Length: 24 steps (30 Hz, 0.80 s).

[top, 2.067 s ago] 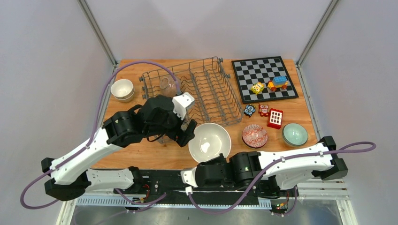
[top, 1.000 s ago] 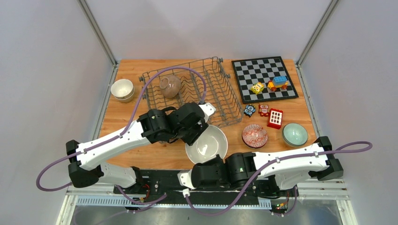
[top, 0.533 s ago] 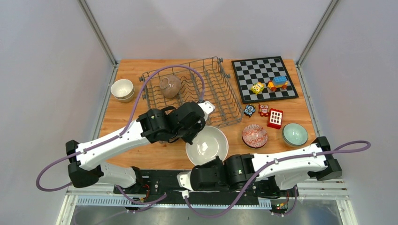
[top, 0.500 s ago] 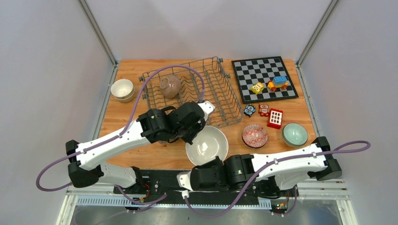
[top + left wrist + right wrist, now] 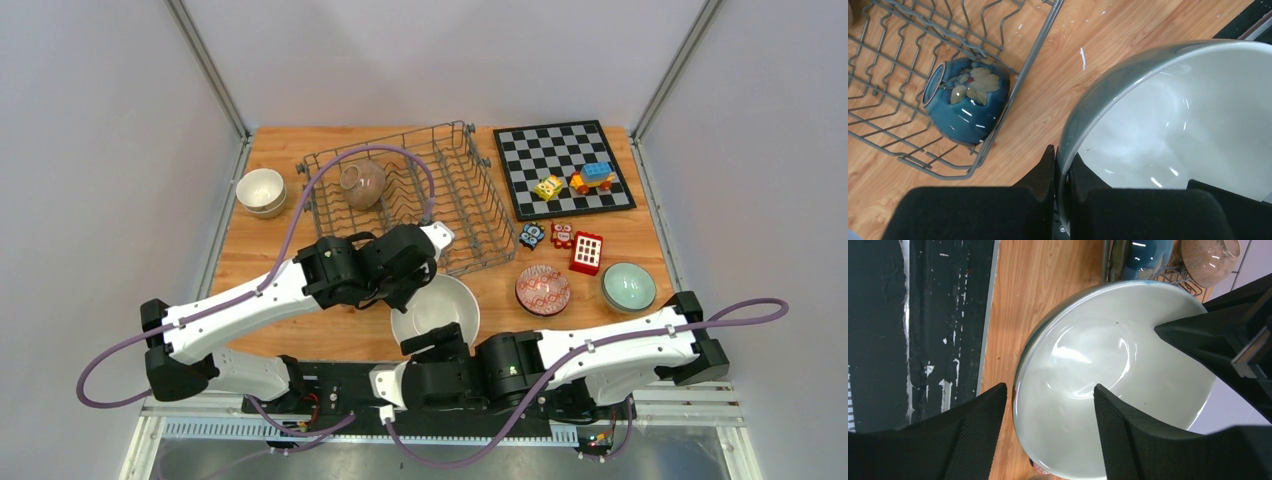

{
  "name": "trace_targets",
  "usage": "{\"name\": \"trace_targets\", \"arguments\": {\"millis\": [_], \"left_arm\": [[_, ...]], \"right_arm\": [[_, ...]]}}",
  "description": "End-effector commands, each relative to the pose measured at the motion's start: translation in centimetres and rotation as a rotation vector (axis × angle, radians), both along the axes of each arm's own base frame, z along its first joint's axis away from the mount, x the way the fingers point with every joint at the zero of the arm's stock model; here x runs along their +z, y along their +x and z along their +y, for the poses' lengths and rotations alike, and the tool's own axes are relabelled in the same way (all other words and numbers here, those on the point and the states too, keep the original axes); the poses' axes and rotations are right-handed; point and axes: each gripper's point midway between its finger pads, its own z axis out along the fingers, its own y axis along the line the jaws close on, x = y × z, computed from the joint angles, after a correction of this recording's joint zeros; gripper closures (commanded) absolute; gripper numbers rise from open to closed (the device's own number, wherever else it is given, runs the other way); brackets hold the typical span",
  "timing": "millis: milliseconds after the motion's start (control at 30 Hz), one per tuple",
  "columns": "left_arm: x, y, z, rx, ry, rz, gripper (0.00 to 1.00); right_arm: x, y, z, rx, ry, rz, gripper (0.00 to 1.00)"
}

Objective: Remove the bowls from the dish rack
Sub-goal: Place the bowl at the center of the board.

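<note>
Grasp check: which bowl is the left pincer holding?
The large white bowl, rim in the left pincer; the blue bowl and brown bowl sit in the dish rack.

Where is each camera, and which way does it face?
Top external: overhead, behind, facing down on table and both arms.
Left wrist: above the white bowl, looking down; blue bowl in rack beyond; left gripper pinches the rim.
Right wrist: beside the white bowl, facing into it; right gripper open astride its rim.
Shared: both wrist views show both bowls.

the left gripper (image 5: 1062,170) pinches the rim of the white bowl (image 5: 1173,125), while a blue flowered bowl (image 5: 967,105) lies on its side in a corner of the dish rack (image 5: 1026,70) nearby.
</note>
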Motion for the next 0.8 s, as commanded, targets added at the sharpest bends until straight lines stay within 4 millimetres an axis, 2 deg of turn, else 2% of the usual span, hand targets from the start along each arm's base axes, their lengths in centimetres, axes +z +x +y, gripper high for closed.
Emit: {"name": "trace_targets", "arguments": {"millis": [0,133,400,500,600,667,767], "left_arm": [[2.8,0.5,-1.0,0.045,-0.143,-0.052,1.0],[3.0,1.4,-0.2,0.103,-0.14,-0.087,1.0],[4.4,5.1,3.1,0.314,-0.262,-0.102,1.0],[5.3,6.1,4.6,0.391,-0.3,-0.128,1.0],[5.7,6.4,6.0,0.465,-0.34,-0.142,1.0],[5.4,6.2,6.6,0.498,-0.36,-0.13,1.0],[3.9,5.6,6.8,0.536,-0.375,-0.082,1.0]], "right_arm": [[2.0,-0.3,0.7,-0.028,0.089,-0.002,0.27],[4.1,-0.7,0.9,-0.064,0.187,0.052,0.21],[9.8,-1.1,0.2,-0.196,0.499,0.228,0.2],[11.5,0.3,-0.9,-0.335,0.723,0.306,0.2],[11.9,3.2,-2.3,-0.515,0.935,0.393,0.2],[12.0,5.5,-3.4,-0.657,1.04,0.474,0.2],[11.4,7.9,-3.7,-0.807,1.124,0.59,0.22]]}}
